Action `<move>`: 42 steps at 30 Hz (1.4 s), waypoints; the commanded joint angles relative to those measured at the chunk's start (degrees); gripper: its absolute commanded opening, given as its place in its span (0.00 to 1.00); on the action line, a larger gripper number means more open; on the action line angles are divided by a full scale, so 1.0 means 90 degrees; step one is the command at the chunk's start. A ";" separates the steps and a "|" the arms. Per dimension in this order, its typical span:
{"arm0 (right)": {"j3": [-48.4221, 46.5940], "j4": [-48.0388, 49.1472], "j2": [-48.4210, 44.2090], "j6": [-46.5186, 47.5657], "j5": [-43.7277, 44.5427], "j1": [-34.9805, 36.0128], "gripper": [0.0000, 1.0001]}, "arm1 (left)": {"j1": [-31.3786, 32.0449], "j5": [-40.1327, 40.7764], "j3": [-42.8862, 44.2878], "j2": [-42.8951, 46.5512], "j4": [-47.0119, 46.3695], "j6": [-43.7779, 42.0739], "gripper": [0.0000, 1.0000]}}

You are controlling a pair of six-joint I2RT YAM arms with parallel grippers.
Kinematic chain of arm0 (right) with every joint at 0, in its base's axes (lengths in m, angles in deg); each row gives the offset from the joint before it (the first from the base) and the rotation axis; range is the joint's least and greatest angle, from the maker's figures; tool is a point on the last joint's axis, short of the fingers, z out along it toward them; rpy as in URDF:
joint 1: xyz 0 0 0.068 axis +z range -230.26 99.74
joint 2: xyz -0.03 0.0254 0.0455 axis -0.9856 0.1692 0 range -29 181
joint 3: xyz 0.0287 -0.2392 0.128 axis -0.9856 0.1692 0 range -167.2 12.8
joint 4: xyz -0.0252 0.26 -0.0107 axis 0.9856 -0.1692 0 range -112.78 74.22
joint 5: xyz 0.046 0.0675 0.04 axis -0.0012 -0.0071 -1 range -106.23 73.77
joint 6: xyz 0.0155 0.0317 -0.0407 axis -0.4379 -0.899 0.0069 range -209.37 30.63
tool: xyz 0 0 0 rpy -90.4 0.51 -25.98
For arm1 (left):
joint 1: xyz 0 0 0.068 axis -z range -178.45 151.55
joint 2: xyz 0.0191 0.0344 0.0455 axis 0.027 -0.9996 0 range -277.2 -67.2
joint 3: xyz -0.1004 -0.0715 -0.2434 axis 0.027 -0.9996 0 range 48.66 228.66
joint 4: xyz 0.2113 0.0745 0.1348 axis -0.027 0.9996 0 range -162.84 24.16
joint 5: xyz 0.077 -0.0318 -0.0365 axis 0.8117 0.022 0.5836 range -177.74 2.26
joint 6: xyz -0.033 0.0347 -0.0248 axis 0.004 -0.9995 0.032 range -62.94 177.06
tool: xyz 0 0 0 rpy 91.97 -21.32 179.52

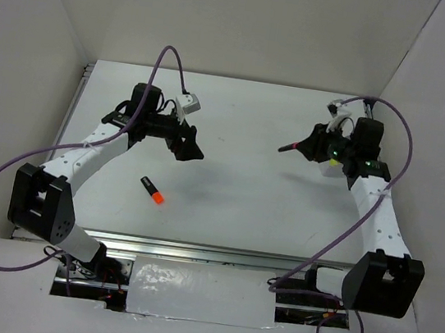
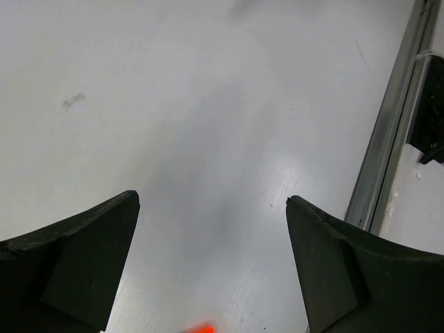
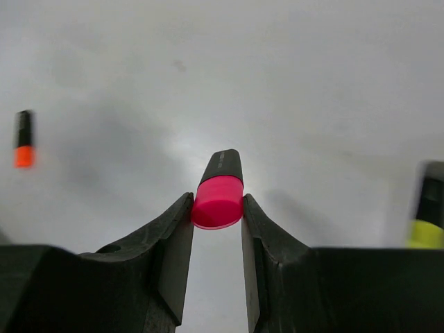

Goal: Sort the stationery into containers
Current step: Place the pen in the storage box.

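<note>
I have the right gripper point(image 3: 217, 201) clamped on the pink highlighter point(image 3: 220, 179). My left gripper point(image 2: 211, 202) gapes apart, orange highlighter point(image 1: 152, 190) on its near side.

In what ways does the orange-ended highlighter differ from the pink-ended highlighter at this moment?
The orange-ended highlighter has an orange end; the pink-ended highlighter has a pink one. The orange-ended one lies loose on the table, while the pink-ended one is clamped by its coloured end in the right gripper. Both are short with black bodies.

White arm links point(image 1: 82, 159), black joints point(image 1: 40, 199), black fingers point(image 2: 76, 263), purple cables point(image 1: 169, 49).
</note>
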 commanded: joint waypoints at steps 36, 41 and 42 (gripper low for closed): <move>-0.1045 0.0595 0.1566 0.0996 0.2758 -0.1309 0.00 | -0.0360 0.0280 0.0097 -0.0142 -0.0072 -0.0013 0.99; -0.0957 0.0459 0.1625 0.1045 0.2895 -0.1221 0.00 | -0.0380 0.0319 0.0078 -0.0132 -0.0024 -0.0062 0.99; -0.0928 0.0459 0.1644 0.1074 0.2953 -0.1211 0.00 | -0.0380 0.0309 0.0078 -0.0142 -0.0023 -0.0082 0.99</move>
